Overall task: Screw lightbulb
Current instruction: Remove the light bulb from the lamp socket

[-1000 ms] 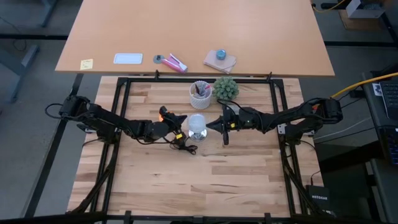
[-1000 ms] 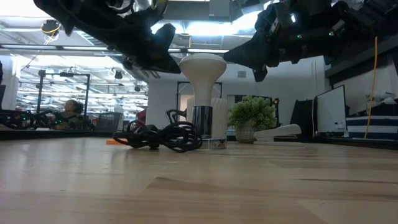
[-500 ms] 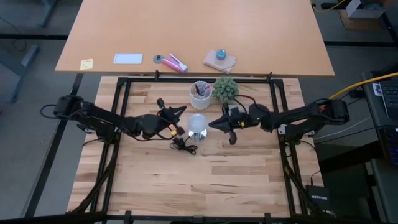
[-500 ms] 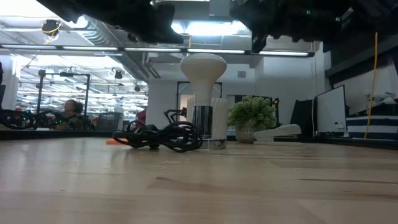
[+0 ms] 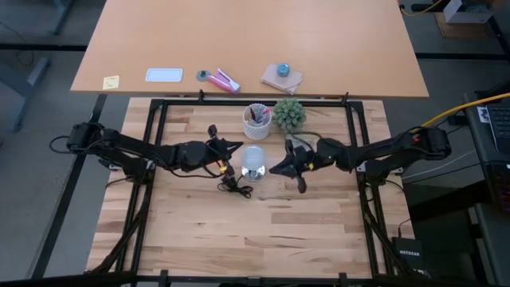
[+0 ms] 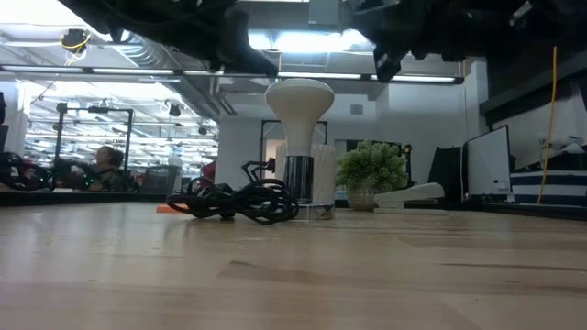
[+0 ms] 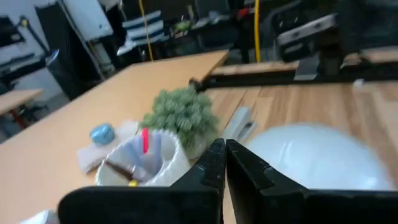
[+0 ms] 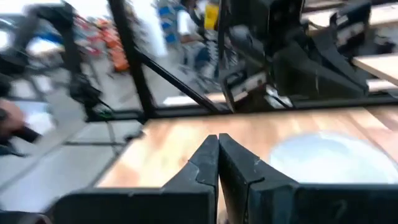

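The lightbulb [image 5: 253, 157] (no writing shows) stands near the table's [image 5: 263, 231] middle, both grippers' fingers pressed together.

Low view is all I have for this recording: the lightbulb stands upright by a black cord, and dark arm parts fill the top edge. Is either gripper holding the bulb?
Observer: No. From above, the left gripper and right gripper sit on either side of the lightbulb, clear of it.
Operator: Fingers open or shut?
Observer: Both shut; each wrist view shows its two fingers pressed together with nothing between them.
Operator: What is behind the bulb?
Observer: A white cup of pens next to a small green plant.
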Controlling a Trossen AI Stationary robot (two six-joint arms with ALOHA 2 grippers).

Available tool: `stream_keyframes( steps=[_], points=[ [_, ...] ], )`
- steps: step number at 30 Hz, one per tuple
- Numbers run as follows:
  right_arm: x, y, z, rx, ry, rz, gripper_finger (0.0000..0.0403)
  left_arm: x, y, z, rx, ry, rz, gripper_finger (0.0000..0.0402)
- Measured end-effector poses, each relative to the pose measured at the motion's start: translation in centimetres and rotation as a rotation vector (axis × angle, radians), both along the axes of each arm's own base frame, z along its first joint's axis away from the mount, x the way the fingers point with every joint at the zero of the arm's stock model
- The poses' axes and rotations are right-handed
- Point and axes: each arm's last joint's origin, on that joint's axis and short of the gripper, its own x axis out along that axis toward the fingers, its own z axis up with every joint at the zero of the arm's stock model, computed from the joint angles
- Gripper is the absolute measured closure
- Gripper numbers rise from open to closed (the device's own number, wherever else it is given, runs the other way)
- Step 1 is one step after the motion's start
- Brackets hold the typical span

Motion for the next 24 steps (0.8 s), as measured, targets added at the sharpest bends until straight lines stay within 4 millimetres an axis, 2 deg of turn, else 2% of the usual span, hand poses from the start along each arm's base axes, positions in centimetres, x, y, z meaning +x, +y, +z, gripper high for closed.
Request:
stream_keyframes(
  steps=[5,10,16,24],
  points=[
    [0.2,1.0,-0.9,-0.078,0.054,-0.148,0.0391,-0.1,0.8,-0.6,-0.038,0.042,0.002,0.0396],
    [0.6,0.9,-1.7,-0.119,0.085,-0.244,0.0391,-0.1,1.1,-0.9,-0.092,0.062,-0.047,0.0396],
    [1.3,0.9,-3.6,-0.126,0.154,-0.247,0.0391,-0.2,1.1,-1.3,-0.116,0.085,-0.049,0.0396],
    [2.0,0.9,-4.0,-0.125,0.108,-0.275,0.0391,-0.2,1.0,-1.5,-0.138,0.101,-0.066,0.0396]
  ],
)
